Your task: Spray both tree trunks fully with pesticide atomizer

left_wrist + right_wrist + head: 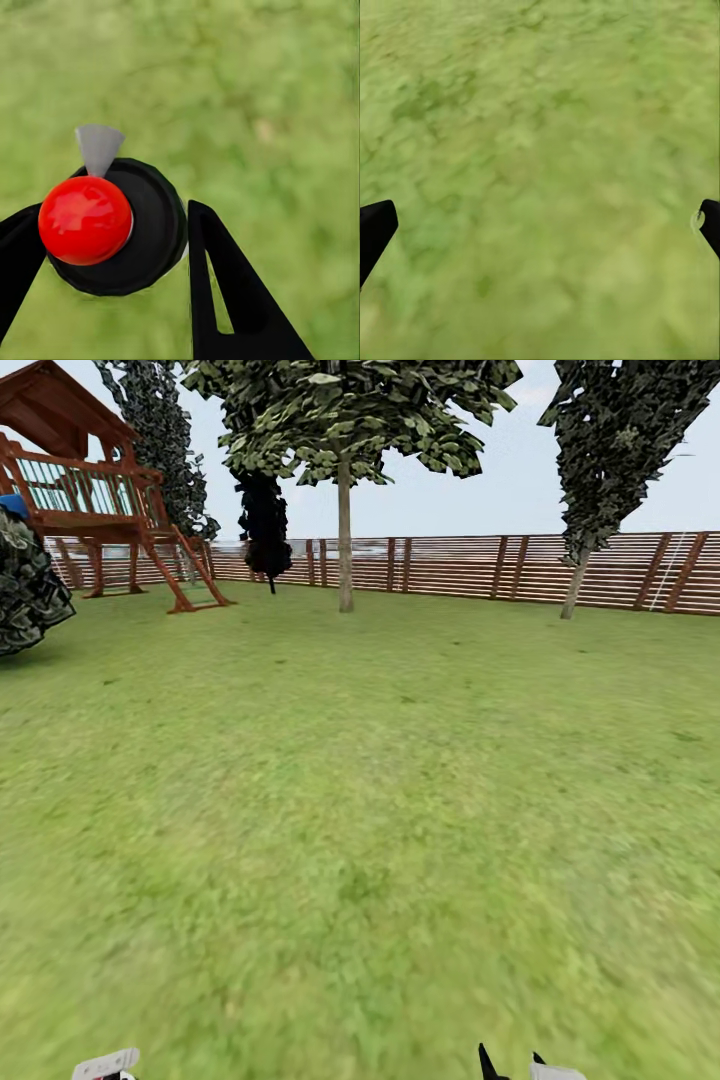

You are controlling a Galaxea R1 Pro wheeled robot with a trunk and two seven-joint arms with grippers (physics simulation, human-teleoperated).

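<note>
Red and black mark the object between the left gripper (112,247) fingers in the left wrist view: a red ball-shaped cap sitting on a round black body with a pale grey nozzle wedge at its edge. I take this to be the pesticide atomizer (112,225) seen from above, and the two black fingers flank it closely on either side, so the left pincer appears to be pinching it (actual contact is hard to confirm from this angle). Blurred grass floor (270,97) lies beneath.

In the right wrist view the right gripper (540,225) has its fingertips far apart at opposite edges of the frame, spread wide with nothing between them but lawn.

From the head view the robot faces open grass; a pale-trunked tree (345,530) stands by the brown slat fence (480,565), and a second tree (575,585) stands farther right. A wooden play tower (95,490) sits at the left.

The step in hand looks like carrying the sprayer across the lawn. To do it well, keep the grip steady, drive toward the nearer trunk, stop close enough for the mist to reach, and turn the grey nozzle to face the bark before pressing.
</note>
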